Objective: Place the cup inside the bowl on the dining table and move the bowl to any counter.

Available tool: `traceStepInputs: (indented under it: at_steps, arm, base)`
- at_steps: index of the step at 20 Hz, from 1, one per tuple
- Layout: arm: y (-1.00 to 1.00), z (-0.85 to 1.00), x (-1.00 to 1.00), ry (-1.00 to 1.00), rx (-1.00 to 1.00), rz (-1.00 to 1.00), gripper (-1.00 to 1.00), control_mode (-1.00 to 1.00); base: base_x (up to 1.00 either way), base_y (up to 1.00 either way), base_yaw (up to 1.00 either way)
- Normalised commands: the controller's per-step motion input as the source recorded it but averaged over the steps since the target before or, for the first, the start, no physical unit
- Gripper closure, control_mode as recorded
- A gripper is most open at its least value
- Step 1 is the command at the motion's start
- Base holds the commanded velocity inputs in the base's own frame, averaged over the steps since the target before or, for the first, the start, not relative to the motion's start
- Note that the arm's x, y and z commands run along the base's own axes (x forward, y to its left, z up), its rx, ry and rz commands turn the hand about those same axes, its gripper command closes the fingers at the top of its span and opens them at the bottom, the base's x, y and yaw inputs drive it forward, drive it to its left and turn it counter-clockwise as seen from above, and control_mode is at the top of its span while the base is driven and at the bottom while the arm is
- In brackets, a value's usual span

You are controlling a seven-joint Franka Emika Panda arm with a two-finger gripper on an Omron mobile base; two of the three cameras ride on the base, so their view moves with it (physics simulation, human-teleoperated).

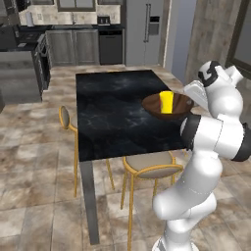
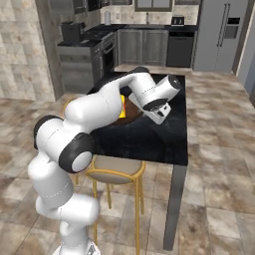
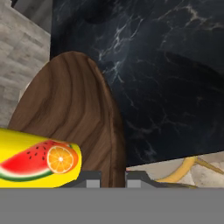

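While the arm reaches out over the dining table (image 1: pixel 112 112), the bowl (image 1: pixel 154 105) is seen raised above the black marble top near the table's right edge in the left base view; whether its underside touches the top cannot be told from that view; its rim tilts, the side nearer the robot sitting higher. Inside the bowl stands the cup (image 1: pixel 166 102), bright yellow, leaning against the inner wall; in the hand view the cup (image 3: pixel 37 159) lies across the bowl's wooden interior (image 3: pixel 70 113) and carries a printed watermelon slice and orange slice. The gripper (image 3: pixel 113 178) is nearly closed; its two dark finger tips sit on either side of the bowl's rim, one inside and one outside, clamped on the wall of the bowl. In the right base view the bowl (image 2: pixel 130 113) shows as a brown sliver behind the white forearm, with a strip of the cup (image 2: pixel 122 107) beside it, both over the table (image 2: pixel 164 134). Two chairs with gold frames stand at the table's near side and left side; one chair (image 1: pixel 149 169) is tucked under the near edge. Beyond the table's far end runs the counter (image 1: pixel 73 25) over grey cabinets, next to a steel fridge (image 1: pixel 144 32).
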Motion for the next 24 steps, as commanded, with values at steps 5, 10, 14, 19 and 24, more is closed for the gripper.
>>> traceStepInputs:
  at_steps: [5,10,14,19,24]
  arm:
    - [0.0,0.0,0.0,0.0,0.0,0.0,1.0,1.0]
    - [0.0,0.0,0.0,0.0,0.0,0.0,1.0,1.0]
    - [0.0,0.0,0.0,0.0,0.0,0.0,1.0,1.0]
    - [0.0,0.0,0.0,0.0,0.0,0.0,1.0,1.0]
    - [0.0,0.0,0.0,0.0,0.0,0.0,1.0,1.0]
  base:
    - [-0.46,0.25,0.0]
    - [-0.34,0.38,0.0]
    - [-0.32,0.42,0.0]
    - [-0.31,0.48,0.0]
    - [-0.31,0.51,0.0]
